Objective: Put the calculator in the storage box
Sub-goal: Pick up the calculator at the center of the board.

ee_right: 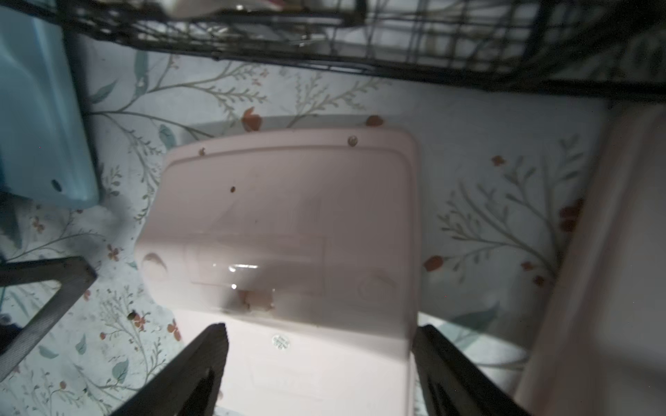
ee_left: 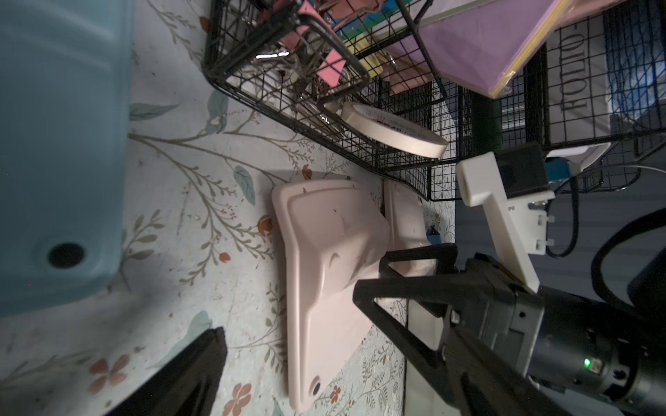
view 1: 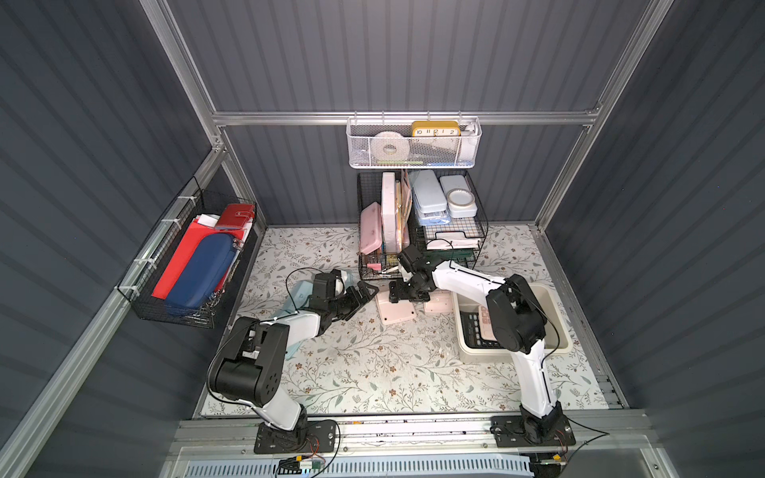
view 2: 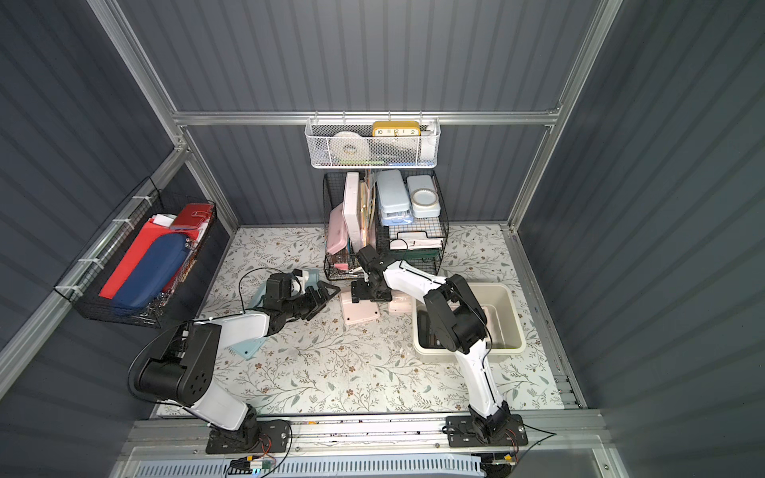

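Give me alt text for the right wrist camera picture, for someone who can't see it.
A pink calculator lies back-up on the floral tabletop, its near end between the open fingers of the right gripper; whether they touch it is unclear. A black wire basket runs beyond it, and a light blue device lies off to one side.

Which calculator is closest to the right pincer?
The face-down pink calculator under the right pincer; the other pink one lies by the storage box, the blue one under the left arm.

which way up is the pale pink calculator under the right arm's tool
Face down: the pale pink plastic calculator shows only its plain back, with screw holes and a round sticker; no keys or display.
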Motion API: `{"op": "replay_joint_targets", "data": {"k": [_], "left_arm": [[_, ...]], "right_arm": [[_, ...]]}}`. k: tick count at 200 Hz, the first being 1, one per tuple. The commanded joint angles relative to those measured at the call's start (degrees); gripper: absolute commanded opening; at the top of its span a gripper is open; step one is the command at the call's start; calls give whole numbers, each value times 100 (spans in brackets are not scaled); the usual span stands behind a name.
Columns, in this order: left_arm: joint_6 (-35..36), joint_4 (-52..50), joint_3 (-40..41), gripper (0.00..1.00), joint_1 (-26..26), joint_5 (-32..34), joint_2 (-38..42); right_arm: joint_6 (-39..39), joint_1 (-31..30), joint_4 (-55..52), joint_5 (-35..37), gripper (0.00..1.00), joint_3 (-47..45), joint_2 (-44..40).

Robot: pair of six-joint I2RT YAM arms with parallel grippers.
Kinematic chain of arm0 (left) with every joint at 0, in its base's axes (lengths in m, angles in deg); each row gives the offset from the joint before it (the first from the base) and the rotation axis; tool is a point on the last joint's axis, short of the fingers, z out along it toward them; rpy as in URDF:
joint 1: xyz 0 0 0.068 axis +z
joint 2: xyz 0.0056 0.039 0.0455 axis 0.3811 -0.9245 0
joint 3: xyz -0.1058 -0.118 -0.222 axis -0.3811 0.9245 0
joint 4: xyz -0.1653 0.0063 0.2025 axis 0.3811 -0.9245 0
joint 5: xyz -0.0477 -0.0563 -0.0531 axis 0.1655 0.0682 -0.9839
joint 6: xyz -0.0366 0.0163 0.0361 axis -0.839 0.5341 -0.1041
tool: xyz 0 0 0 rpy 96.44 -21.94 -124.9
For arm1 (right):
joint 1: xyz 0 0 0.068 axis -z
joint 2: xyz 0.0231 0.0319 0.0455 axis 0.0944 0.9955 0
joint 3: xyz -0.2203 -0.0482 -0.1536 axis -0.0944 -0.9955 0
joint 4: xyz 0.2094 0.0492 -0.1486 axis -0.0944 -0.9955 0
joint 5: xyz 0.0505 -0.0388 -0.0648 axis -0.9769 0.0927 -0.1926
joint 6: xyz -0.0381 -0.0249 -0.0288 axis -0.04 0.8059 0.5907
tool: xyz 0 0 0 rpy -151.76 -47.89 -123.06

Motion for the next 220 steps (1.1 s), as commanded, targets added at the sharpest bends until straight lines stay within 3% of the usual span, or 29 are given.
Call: {"op": "replay_joint_targets", "data": {"k": [1, 46, 80, 123, 156, 220], "left_arm": [[5, 94, 116, 99, 89, -132, -111], [102, 152, 38, 99, 127, -229, -319], [69, 451, 93, 99, 125, -455, -562], [86, 665, 4, 98, 125, -508, -1017], [51, 858, -24, 96, 125, -611, -1160], [0, 975, -6, 91, 125, -853, -1093]], "right_arm": [[-148, -236, 352, -640, 87, -422, -122], [-478, -115, 895, -235, 89, -1160, -548], [-730, -26, 1727, -943, 90, -1499, -583], [-1160, 108, 2461, -1089, 89, -1702, -346], [-1483, 162, 3324, -1661, 88, -1775, -104], [-2456, 128, 5523, -2573, 79, -2447, -375]]}}
